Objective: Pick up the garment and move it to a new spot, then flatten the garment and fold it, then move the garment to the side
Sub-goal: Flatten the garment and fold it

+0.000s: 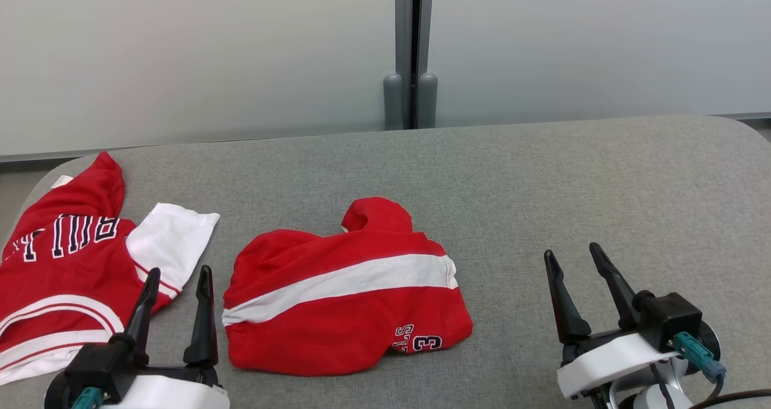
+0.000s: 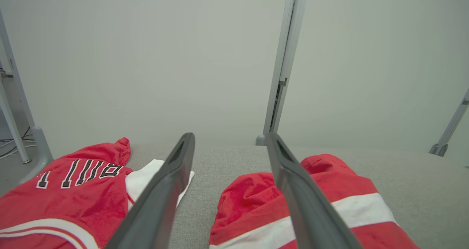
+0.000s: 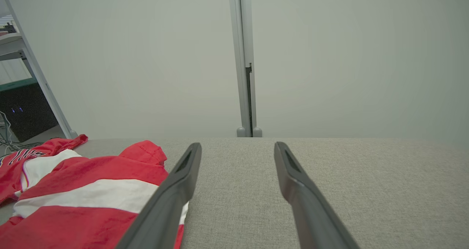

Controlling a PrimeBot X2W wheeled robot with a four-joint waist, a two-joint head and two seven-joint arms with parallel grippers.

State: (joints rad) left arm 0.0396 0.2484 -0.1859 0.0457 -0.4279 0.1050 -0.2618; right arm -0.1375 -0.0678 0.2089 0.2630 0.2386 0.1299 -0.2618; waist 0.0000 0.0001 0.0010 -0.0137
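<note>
- Near the middle of the bench (image 1: 572,174), a little left of centre: the garment (image 1: 346,294), red with a broad white stripe slanting across it, bunched into a rough heap rather than spread flat.
- At its near right corner: dark digits and letters with white outlines, partly tucked under a fold. At its far edge: a small red hump standing up.
- At the far left of the bench: a second red jersey (image 1: 60,270), with white-outlined dark lettering across it and white bands along the near hem, reaching the bench's rounded left corner.
- Against the jersey's right side: a white cloth (image 1: 171,240). Unclear whether a sleeve of the jersey or a separate piece.
- Between the white cloth and the garment: a strip of bare grey bench.
- Left gripper (image 1: 179,270): near left, open, fingers spread and pointing toward the far side, holding nothing. Left finger in front of the jersey's near right edge, right finger over the bare strip just left of the garment. No contact with the cloth.
- Right gripper (image 1: 571,250): near right, open and empty, over bare bench, well apart from the garment.
- From the right wrist: the garment off to the left of the spread fingers, plain bench ahead.
- Beyond the far edge: pale wall panels with a grey post (image 1: 411,53) between them.
</note>
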